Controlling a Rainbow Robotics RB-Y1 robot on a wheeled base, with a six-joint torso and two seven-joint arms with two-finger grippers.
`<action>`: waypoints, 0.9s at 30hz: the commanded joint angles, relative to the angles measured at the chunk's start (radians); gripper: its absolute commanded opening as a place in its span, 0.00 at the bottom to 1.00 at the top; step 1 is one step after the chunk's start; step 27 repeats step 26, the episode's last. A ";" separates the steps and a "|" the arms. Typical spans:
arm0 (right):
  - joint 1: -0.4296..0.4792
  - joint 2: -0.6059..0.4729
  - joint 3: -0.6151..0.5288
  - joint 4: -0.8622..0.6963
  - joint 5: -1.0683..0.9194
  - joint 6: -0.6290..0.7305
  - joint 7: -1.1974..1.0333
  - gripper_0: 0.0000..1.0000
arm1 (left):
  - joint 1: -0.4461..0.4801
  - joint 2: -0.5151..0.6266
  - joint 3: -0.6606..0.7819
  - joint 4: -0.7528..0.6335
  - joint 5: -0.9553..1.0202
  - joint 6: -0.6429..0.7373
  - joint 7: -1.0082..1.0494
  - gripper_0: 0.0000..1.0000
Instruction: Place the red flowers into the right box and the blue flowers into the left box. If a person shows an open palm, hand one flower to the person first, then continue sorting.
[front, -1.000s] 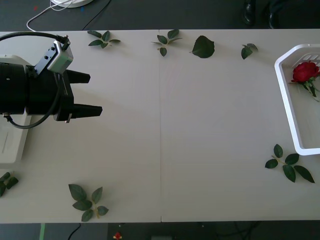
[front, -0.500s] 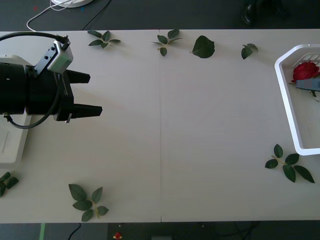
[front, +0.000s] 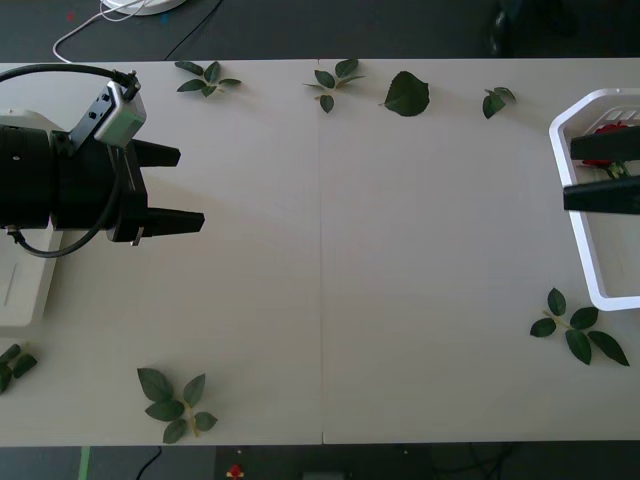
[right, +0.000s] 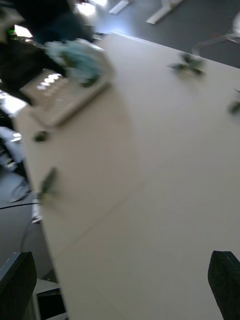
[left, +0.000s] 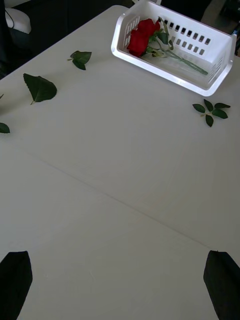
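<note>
**Mia:** Where are the red flowers (left: 145, 36)?

**Ben:** They lie in the right box (left: 165, 75); the red heads are at one end and the green stems run along the floor of the box; in the front view a bit of red (front: 606, 127) peeks out behind the right gripper (front: 587, 172).

**Mia:** What is that gripper doing?

**Ben:** It is over the right box; its two black fingers are spread apart with nothing between them.

**Mia:** And the other one?

**Ben:** The left gripper (front: 172, 188) hangs over the left side of the table (front: 330, 280); its fingers are apart too and hold nothing.

**Mia:** Where are the blue flowers (right: 75, 59)?

**Ben:** They lie in the left box (right: 60, 100), far across the table; it is blurry there; green leaf sprigs (front: 176, 400) lie here and there on the table.
</note>
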 joint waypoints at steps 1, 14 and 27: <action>0.000 0.023 -0.032 -0.051 -0.092 0.061 0.123 1.00 | 0.015 -0.007 0.003 -0.001 0.011 0.001 -0.041 1.00; 0.003 0.029 -0.030 -0.084 -0.185 0.162 0.283 1.00 | 0.015 -0.007 0.003 -0.001 0.011 0.001 -0.041 1.00; 0.008 0.027 -0.030 -0.084 -0.187 0.161 0.283 1.00 | 0.015 -0.007 0.003 -0.001 0.011 0.001 -0.041 1.00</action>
